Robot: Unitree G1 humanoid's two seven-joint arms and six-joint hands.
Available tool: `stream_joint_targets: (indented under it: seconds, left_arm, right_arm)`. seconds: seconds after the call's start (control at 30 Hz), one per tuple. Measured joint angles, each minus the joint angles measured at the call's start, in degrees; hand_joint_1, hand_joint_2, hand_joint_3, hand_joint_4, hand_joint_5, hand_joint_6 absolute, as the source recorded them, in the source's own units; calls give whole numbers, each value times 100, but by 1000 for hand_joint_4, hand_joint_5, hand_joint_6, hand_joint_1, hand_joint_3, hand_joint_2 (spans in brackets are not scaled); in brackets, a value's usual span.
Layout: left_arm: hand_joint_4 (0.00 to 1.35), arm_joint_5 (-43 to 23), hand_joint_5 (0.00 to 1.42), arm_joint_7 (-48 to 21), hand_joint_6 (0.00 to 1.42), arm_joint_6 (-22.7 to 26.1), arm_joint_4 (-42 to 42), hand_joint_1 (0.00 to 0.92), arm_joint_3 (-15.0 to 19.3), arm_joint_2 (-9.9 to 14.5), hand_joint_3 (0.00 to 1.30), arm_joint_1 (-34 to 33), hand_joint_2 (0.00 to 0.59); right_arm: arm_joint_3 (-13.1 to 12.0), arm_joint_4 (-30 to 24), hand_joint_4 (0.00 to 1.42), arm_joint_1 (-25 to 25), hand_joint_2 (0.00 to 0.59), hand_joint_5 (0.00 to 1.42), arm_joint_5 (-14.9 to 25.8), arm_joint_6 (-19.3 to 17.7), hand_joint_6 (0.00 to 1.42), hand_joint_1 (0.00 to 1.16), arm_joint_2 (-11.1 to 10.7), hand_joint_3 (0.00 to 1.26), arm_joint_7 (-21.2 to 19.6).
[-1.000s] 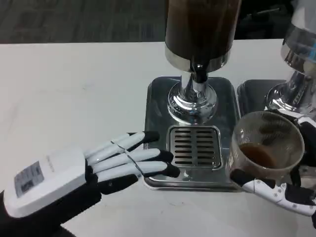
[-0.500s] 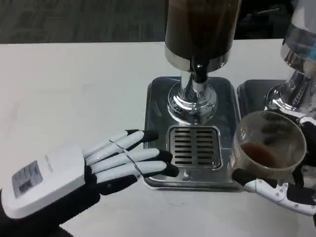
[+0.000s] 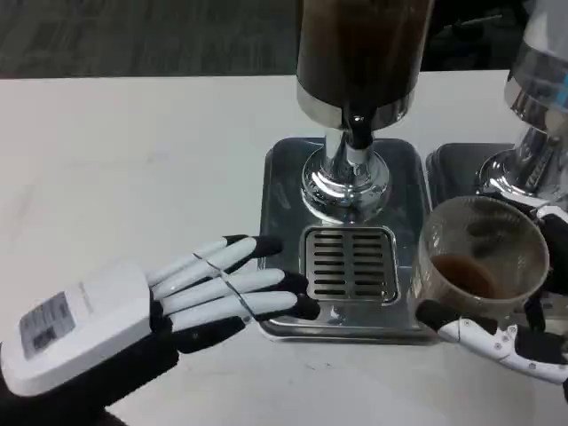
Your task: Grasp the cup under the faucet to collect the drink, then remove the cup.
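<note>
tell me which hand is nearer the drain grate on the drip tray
Left. The left hand has fingertips at the tray edge just beside the drain grate; the right hand holds the cup past the tray's right side.

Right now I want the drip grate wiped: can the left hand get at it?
Probably yes: the left hand lies open with fingertips at the tray's edge beside the grate, and nothing lies between.

Bright, even overhead light; glare streaks the chrome dispenser base [image 3: 345, 182] at twelve o'clock. Soft shadows pool under the left hand [image 3: 133, 311]. Slight overall softness.
</note>
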Motion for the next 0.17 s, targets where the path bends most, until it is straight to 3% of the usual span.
stream_joint_targets:
  seconds: [0.17]
  left_arm:
    - [4, 110, 0, 11, 24, 4, -3, 0, 0, 0, 197, 24, 53]
  right_arm:
    - [-8, 0, 916, -14, 106, 1122, 11, 0, 1405, 979, -3, 779, 69]
